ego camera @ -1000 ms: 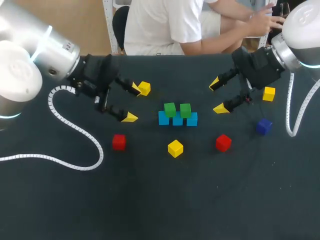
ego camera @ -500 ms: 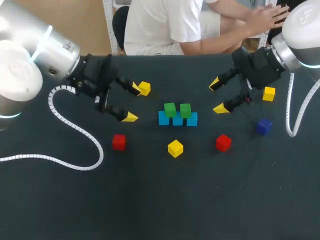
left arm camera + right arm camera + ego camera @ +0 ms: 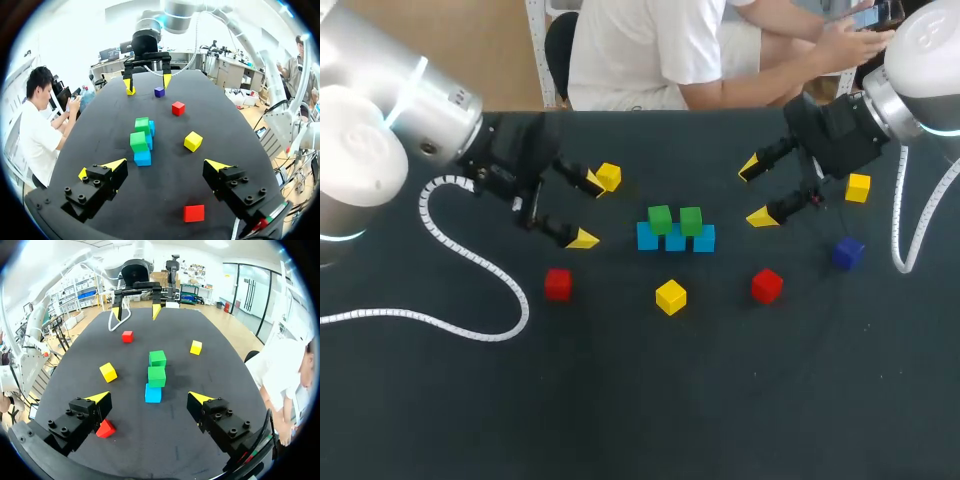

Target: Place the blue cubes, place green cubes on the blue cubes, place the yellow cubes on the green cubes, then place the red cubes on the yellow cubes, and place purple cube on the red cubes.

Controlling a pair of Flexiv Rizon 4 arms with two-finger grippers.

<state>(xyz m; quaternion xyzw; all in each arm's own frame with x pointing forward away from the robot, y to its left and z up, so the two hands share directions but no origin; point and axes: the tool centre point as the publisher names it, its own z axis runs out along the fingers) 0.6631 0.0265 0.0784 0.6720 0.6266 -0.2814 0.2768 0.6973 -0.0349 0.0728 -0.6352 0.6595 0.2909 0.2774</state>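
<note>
Both grippers are open, fingers spread wide, and neither holds anything. In the head view the left gripper (image 3: pixel 587 211) is in the upper left of the frame and the right gripper (image 3: pixel 753 192) is in the upper right, both over a dark table (image 3: pixel 640 400).

Between them, just above the middle of the frame, three blue cubes (image 3: pixel 704 240) lie in a row with small gaps. Two green cubes (image 3: pixel 660 218) sit on top of that row, side by side.

Three yellow cubes lie loose:
- one yellow cube (image 3: pixel 609 176) is just beside the left gripper's upper fingertip
- a second yellow cube (image 3: pixel 670 296) is below the blue row, near the centre
- a third yellow cube (image 3: pixel 858 187) is at the far right, beside the right arm

Two red cubes are below the row, one red cube (image 3: pixel 558 284) to the lower left and the other red cube (image 3: pixel 767 285) to the lower right. The purple cube (image 3: pixel 848 252) rests alone at the right, below the third yellow one.
</note>
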